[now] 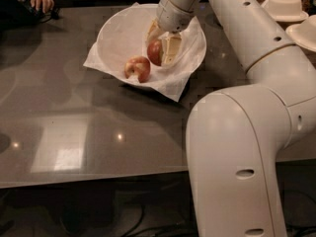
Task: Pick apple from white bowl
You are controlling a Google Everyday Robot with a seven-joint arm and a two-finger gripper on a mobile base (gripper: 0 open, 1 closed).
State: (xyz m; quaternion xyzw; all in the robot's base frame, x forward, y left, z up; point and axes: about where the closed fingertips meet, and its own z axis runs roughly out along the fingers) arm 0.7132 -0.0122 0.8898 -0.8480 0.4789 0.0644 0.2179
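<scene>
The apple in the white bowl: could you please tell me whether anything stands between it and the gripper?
Nothing visible does. The gripper is inside the white bowl, closed on the apple. The bitten apple lies to its lower left, apart from it, and nothing covers the bowl from above.
</scene>
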